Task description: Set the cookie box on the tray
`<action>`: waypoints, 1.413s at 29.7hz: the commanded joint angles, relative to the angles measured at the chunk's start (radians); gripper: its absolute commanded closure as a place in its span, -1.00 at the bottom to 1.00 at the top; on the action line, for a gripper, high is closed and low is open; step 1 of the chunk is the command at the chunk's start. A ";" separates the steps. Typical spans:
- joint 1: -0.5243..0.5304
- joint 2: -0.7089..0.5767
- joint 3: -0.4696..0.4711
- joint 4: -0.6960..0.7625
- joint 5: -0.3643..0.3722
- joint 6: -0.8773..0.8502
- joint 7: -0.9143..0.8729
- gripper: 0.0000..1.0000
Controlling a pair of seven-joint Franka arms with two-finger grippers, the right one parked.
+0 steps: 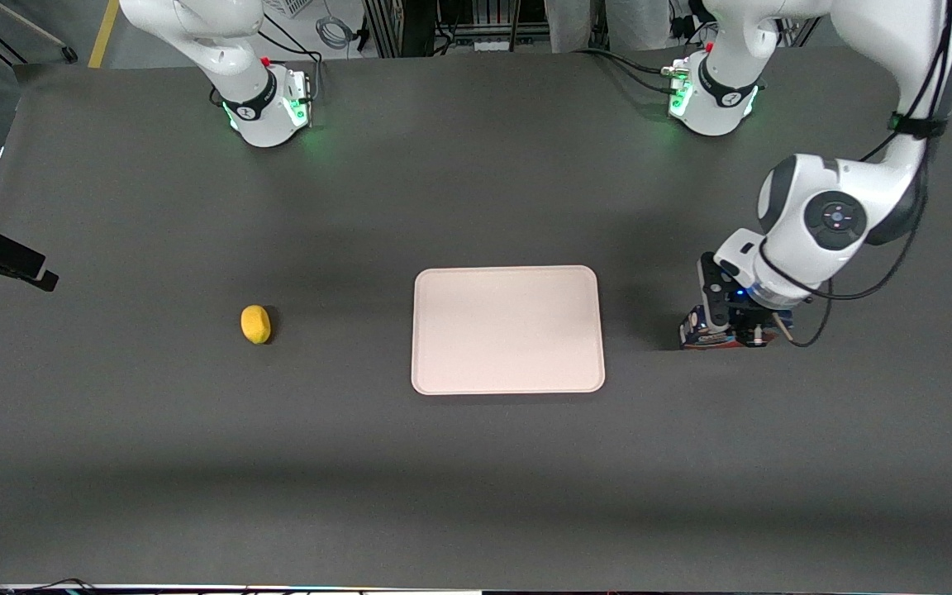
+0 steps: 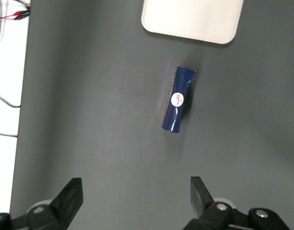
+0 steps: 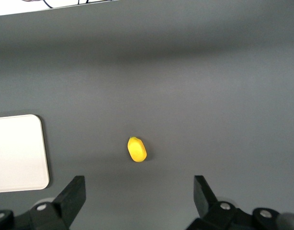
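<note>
The gripper [image 2: 135,196] hangs above the box [image 2: 178,99], jaws wide apart, touching nothing. The box lies flat on the table [image 1: 195,454], at the tray's [image 1: 507,329] three o'clock.

We see a dark grey table mat [image 1: 476,496] filling the front view under soft, even light. At eleven o'clock, grey floor [image 1: 46,25] carries a yellow line [image 1: 103,33]. Coiled cables [image 1: 334,33] lie near twelve.

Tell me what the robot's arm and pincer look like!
The arm is glossy white with dark grey joints, a round dark cap and black cables. Its base glows green. The pincer has two black fingers, open above the cookie box.
</note>
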 commanded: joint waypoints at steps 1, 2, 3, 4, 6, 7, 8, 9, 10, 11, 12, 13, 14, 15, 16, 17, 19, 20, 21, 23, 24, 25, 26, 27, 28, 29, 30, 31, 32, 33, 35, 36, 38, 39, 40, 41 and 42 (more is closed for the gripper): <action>-0.003 0.010 0.003 0.006 0.051 0.010 -0.029 0.77; -0.003 0.011 0.004 0.006 0.053 0.010 -0.028 0.77; -0.003 0.011 0.004 0.006 0.056 0.013 -0.028 0.77; -0.002 0.011 0.006 0.006 0.058 0.019 -0.028 0.77; 0.000 0.011 0.006 0.008 0.058 0.026 -0.028 0.77; 0.001 0.011 0.007 0.011 0.058 0.029 -0.028 0.77; 0.001 0.011 0.010 0.011 0.058 0.036 -0.026 0.77; 0.001 0.011 0.015 0.011 0.059 0.045 -0.026 0.77; 0.001 0.013 0.020 0.011 0.061 0.055 -0.026 0.77; 0.001 0.016 0.026 0.011 0.064 0.064 -0.026 0.77; 0.001 0.019 0.027 0.011 0.065 0.068 -0.026 0.76; 0.001 0.020 0.029 0.011 0.065 0.070 -0.026 0.73; 0.001 0.024 0.029 0.011 0.065 0.070 -0.026 0.72; 0.001 0.028 0.029 0.011 0.068 0.070 -0.026 0.70; 0.001 0.030 0.030 0.011 0.073 0.070 -0.026 0.69; 0.001 0.030 0.030 0.011 0.081 0.070 -0.026 0.69; 0.001 0.034 0.030 0.011 0.085 0.070 -0.026 0.64; 0.001 0.036 0.030 0.011 0.085 0.070 -0.026 0.60; 0.001 0.037 0.030 0.011 0.085 0.070 -0.026 0.50; 0.001 0.039 0.030 0.011 0.087 0.070 -0.026 0.22; 0.001 0.040 0.030 0.011 0.087 0.070 -0.026 0.10; 0.001 0.042 0.030 0.011 0.087 0.070 -0.026 -0.07; 0.003 0.042 0.030 0.011 0.087 0.070 -0.026 -0.29; 0.003 0.043 0.030 0.011 0.087 0.070 -0.026 -0.57; 0.003 0.043 0.032 0.011 0.087 0.070 -0.026 -0.84; 0.003 0.043 0.032 0.011 0.087 0.070 -0.026 -1.00; 0.004 0.043 0.032 0.011 0.087 0.070 -0.025 -1.00; 0.003 0.043 0.032 0.011 0.087 0.070 -0.025 -1.00; 0.004 0.043 0.032 0.011 0.087 0.070 -0.025 -1.00; 0.004 0.043 0.032 0.011 0.087 0.069 -0.025 -1.00; 0.004 0.043 0.032 0.011 0.087 0.069 -0.025 -1.00; 0.006 0.043 0.032 0.011 0.087 0.069 -0.025 -1.00; 0.006 0.042 0.032 0.011 0.087 0.069 -0.025 -1.00; 0.006 0.042 0.032 0.011 0.087 0.069 -0.025 -1.00; 0.006 0.042 0.032 0.012 0.087 0.067 -0.025 -1.00; 0.006 0.040 0.032 0.017 0.087 0.061 -0.023 -1.00; 0.008 0.039 0.032 0.023 0.087 0.053 -0.017 -1.00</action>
